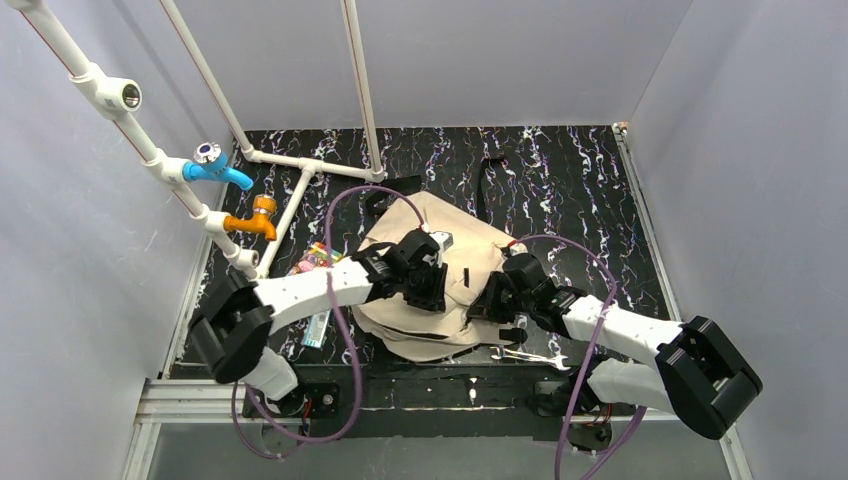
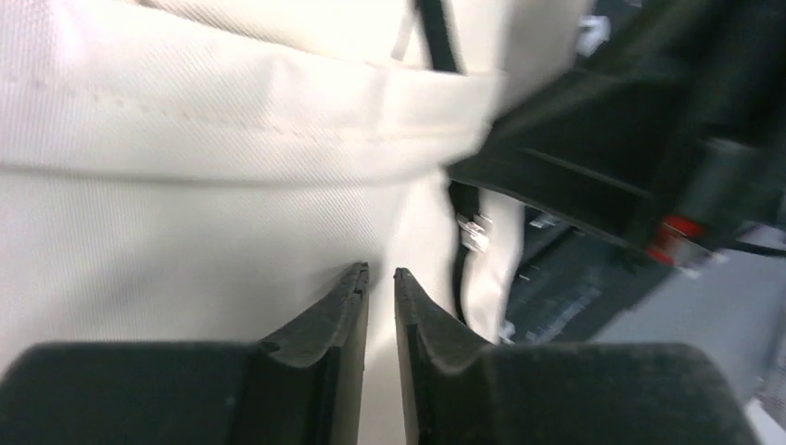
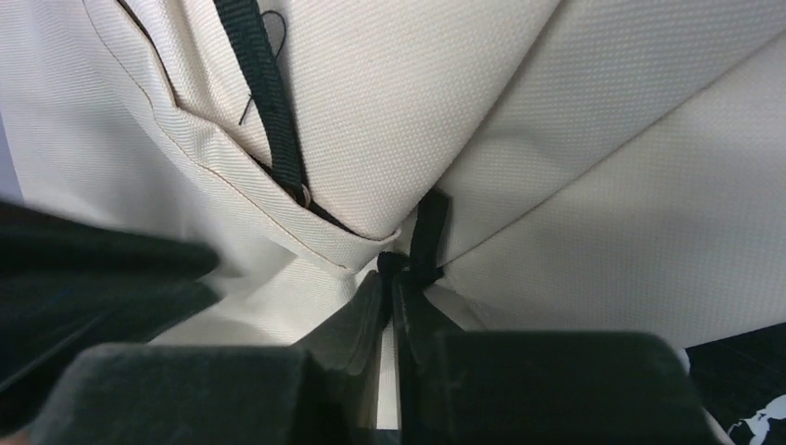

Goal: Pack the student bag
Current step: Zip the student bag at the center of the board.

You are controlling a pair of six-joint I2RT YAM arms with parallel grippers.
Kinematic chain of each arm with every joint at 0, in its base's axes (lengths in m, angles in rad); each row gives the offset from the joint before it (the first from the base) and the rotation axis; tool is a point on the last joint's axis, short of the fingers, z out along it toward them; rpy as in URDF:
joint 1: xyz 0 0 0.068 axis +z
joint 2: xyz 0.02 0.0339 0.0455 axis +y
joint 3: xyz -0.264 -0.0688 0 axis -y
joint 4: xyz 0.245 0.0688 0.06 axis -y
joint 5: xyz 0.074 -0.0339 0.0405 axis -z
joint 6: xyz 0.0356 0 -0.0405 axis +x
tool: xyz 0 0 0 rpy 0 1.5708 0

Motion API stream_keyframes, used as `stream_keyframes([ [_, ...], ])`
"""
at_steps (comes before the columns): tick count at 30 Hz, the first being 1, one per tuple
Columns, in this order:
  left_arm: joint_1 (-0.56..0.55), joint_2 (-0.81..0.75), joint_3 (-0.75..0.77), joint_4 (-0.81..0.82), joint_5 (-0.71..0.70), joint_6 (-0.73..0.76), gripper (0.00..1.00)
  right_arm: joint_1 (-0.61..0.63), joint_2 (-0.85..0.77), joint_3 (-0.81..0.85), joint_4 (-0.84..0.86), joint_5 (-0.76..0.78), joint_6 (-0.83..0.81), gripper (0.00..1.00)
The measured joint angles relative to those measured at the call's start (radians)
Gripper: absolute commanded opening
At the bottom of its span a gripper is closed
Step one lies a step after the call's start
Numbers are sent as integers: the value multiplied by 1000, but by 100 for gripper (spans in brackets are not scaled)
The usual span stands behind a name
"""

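**Black white-veined tabletop (image 1: pixel 570 180), beige fabric student bag (image 1: pixel 465 225) at centre**

Overhead, the bag lies mid-frame with both arms over its lower half. Right gripper (image 3: pixel 393 278) pinches a black webbing pull (image 3: pixel 428 227), cloth taut around it. Left gripper (image 2: pixel 381 275) has jaws almost together at a crease in the cloth; whether they nip it I cannot tell.

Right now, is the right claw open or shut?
Shut: the right claw pinches a black tab on the student bag.
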Motion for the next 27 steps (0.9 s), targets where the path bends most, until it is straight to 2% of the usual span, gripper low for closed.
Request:
stream_keyframes([
  [3, 23, 113, 10, 27, -13, 10, 6, 0, 3, 0, 10, 2, -5, 1],
  [7, 13, 153, 13, 138, 3, -9, 2, 12, -13, 0, 14, 5, -26, 1],
  [12, 6, 227, -40, 298, 23, -91, 1, 72, -147, 2, 34, 7, -45, 1],
  [15, 4, 256, -60, 395, 36, -143, 0, 116, -175, 3, 64, 6, -61, 1],
  [19, 5, 260, -97, 476, 49, -179, 0, 175, -159, -2, 105, 81, -58, 1],
  [27, 47, 286, -96, 468, 91, -129, 0, 287, -70, -41, 289, 281, -21, 1],
])
